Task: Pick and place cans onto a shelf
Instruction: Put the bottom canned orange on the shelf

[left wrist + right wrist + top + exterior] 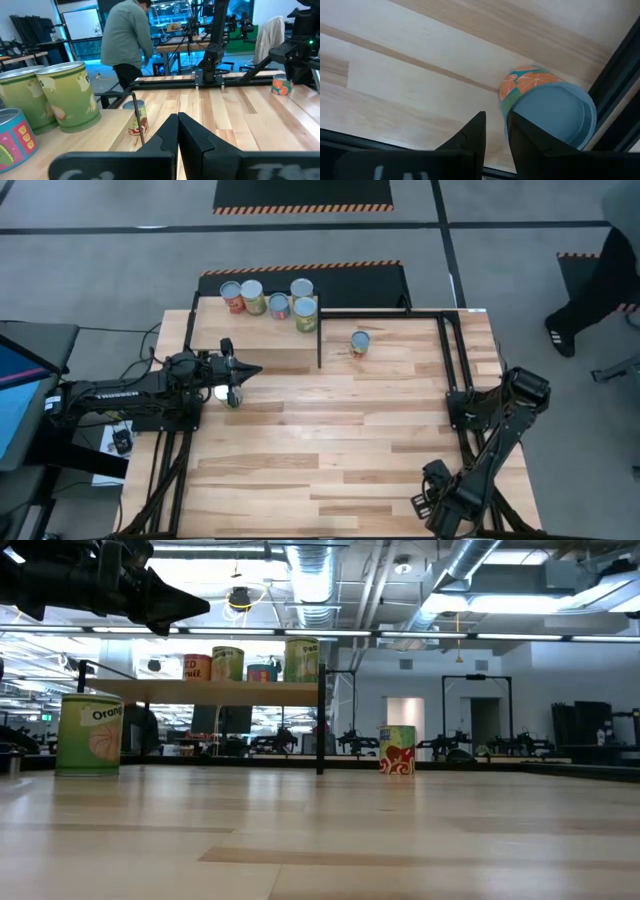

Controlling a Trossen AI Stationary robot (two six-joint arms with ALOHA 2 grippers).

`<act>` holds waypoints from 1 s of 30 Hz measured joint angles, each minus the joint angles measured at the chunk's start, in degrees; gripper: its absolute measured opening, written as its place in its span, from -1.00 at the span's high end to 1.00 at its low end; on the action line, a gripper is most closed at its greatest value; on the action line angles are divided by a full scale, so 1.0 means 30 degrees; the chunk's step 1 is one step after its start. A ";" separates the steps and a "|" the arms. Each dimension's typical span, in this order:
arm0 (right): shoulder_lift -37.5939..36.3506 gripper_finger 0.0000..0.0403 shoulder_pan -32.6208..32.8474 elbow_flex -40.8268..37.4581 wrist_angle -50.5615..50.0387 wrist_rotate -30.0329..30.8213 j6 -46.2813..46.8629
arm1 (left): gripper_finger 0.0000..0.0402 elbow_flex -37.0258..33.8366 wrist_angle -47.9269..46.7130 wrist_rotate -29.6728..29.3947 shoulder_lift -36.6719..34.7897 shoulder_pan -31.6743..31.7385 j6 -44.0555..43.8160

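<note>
Plywood shelf [255,330] carries five cans [279,305]; another can [360,342] waits on the table [350,430]. Left pincer [243,370] hovers clenched and empty, while the right pincer's [496,131] fingers look narrowly parted beside an orange-labelled can [547,107]. Nudged, I reckon it'd topple.

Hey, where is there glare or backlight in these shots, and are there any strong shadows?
Low view: ceiling lights glare behind the shelf, leaving the left gripper a dark silhouette. High view: even light; the can lids shine pale, shadows faint. Left wrist view: bright screens behind the person. Right wrist view: soft sheen on the orange can's lid, no hard glare.
</note>
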 joint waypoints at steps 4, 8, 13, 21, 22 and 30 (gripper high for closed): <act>-0.0058 0.43 -0.0146 0.0171 -0.0386 -0.0249 -0.0421 | 1.00 0.0000 0.0000 -0.0007 -0.0003 0.0000 -0.0015; -0.0065 0.34 -0.0153 0.0963 -0.1198 -0.0255 -0.0637 | 1.00 0.0000 0.0000 -0.0007 0.0000 0.0000 -0.0109; 0.0026 0.26 -0.0089 0.1129 -0.1465 -0.0306 -0.0504 | 1.00 0.0000 -0.0093 -0.0007 -0.0007 0.0000 -0.0117; 0.0081 0.45 -0.0080 0.0166 -0.1026 -0.0380 0.0349 | 1.00 0.0000 -0.0331 -0.0007 -0.0001 0.0000 -0.0168; 0.0081 0.49 -0.0080 0.0127 -0.0917 -0.0334 0.0351 | 1.00 0.0000 -0.0347 -0.0007 0.0000 0.0000 -0.0175; 0.0015 0.64 -0.0168 -0.0954 0.0929 -0.0393 0.0510 | 1.00 0.0000 -0.0408 -0.0010 -0.0003 -0.0003 -0.0399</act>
